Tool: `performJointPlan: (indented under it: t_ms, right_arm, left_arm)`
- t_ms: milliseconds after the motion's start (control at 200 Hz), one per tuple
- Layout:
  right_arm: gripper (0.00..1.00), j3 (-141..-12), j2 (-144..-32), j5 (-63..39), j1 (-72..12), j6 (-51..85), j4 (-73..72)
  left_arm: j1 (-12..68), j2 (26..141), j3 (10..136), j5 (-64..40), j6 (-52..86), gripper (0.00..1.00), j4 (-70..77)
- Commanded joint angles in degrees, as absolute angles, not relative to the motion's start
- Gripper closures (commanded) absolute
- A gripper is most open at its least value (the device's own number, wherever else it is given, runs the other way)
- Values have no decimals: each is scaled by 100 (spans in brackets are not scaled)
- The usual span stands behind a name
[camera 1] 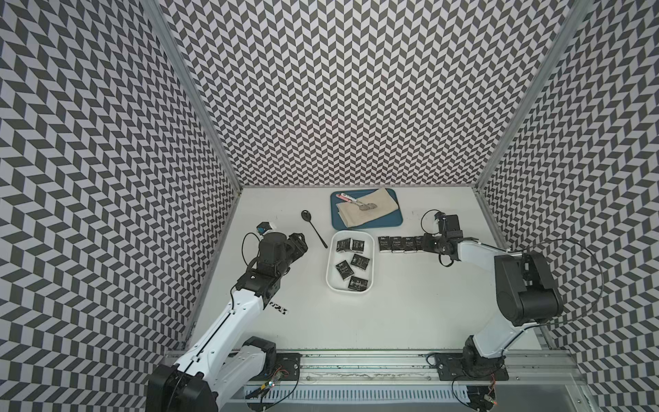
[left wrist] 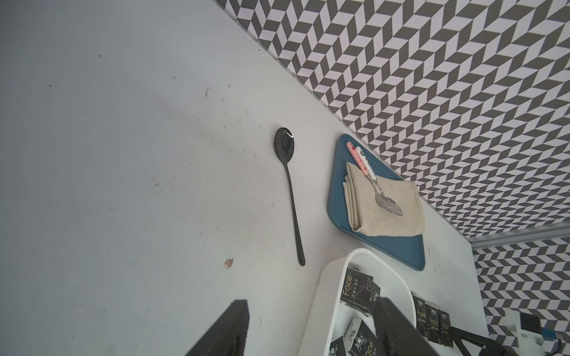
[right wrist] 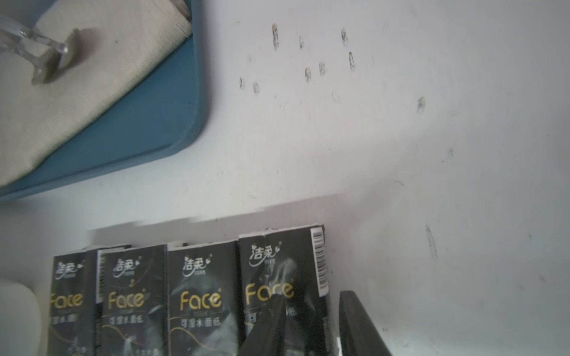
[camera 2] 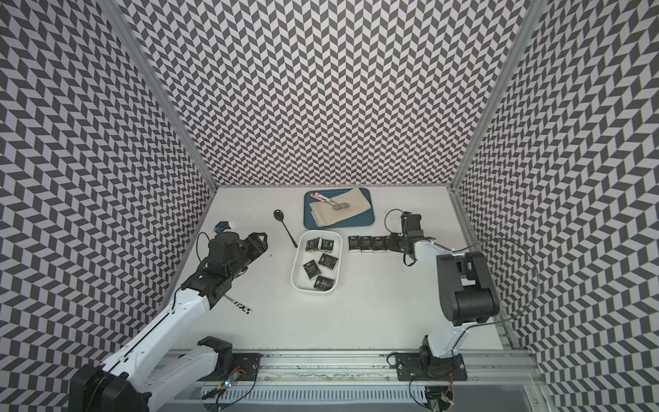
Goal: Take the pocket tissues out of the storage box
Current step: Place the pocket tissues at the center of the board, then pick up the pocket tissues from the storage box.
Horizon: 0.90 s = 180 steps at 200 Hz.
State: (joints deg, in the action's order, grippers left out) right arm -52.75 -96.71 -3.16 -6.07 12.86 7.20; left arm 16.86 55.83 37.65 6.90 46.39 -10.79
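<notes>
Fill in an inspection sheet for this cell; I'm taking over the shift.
Surface: white table, scuffed dark marks.
Job's things: storage box holds five pocket tissues; four more lie in a row beside it.
Clutter: black spoon, blue tray with beige cloth and two spoons, small blue-and-white object.
Grippers: left gripper open, empty; right gripper at the row's end packet, fingers astride its edge, grip unclear.
Cables: black loops by each gripper; long cable arcs by the right arm.
Surroundings: chevron-patterned walls, metal rail in front.
</notes>
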Motion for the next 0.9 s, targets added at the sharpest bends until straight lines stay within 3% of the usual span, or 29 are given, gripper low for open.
performJointPlan:
  t_ms: [0, 130, 356, 551, 896]
  right_arm:
    - [65, -5660, -9132, -216, -700, 1185, 779]
    - [61, -5765, -8725, -386, -1025, 972, 809]
    - [59, -5952, -8695, -1229, -2352, 934, 433]
    - [58, -6427, -9353, -1205, -3288, 1119, 314]
    - [57, -6976, -10463, -1006, -3779, 1402, 369]
  left_arm:
    - [1714, 5541, 4011, 800, 4636, 31, -1070]
    - [1714, 5571, 4017, 836, 4632, 31, -1072]
    - [1854, 5712, 4005, 860, 4707, 31, -1004]
    - [2061, 5721, 4026, 1027, 4737, 31, -1051]
    - [2197, 5657, 3975, 1085, 4738, 31, -1037]
